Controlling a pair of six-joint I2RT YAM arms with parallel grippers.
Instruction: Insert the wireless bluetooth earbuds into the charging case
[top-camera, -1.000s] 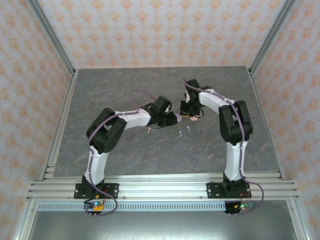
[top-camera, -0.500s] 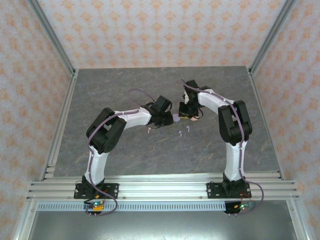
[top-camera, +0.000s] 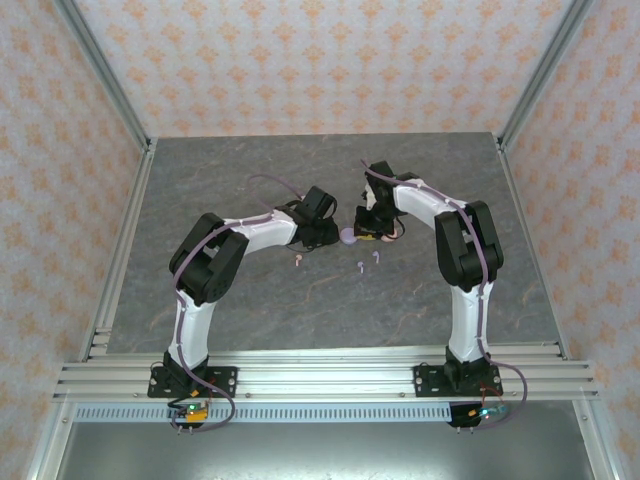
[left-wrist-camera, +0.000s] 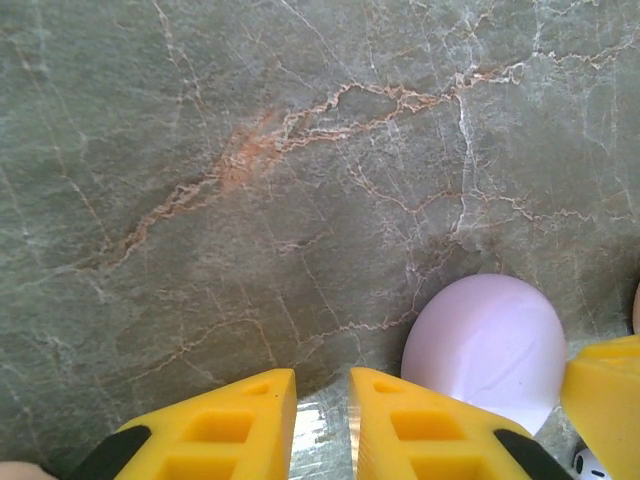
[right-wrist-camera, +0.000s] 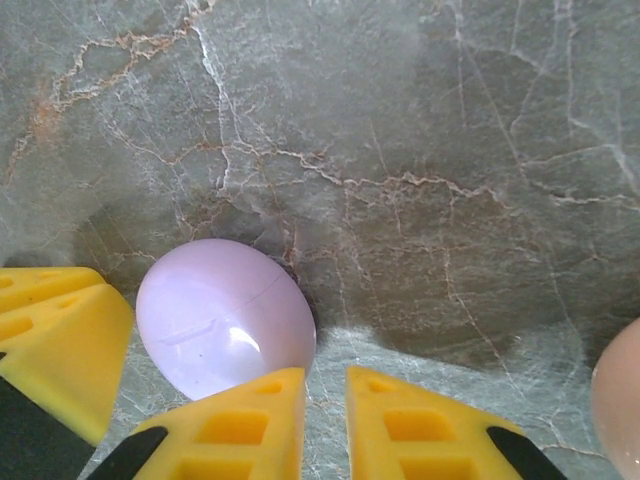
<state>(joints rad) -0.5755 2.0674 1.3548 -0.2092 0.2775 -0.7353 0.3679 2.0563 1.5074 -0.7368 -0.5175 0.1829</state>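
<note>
Left gripper (top-camera: 333, 235) drawn back leftward, off lilac case (top-camera: 347, 237). Case now exposed, lying just beyond its fingertips. Right gripper (top-camera: 366, 226) shifted slightly left, closer beside case.

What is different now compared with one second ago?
The left gripper drew back to the left, off the lilac case, which now lies uncovered on the table. The right gripper edged slightly left. All jaws stayed part open; the pink earbud and the two lilac earbuds did not move.
</note>
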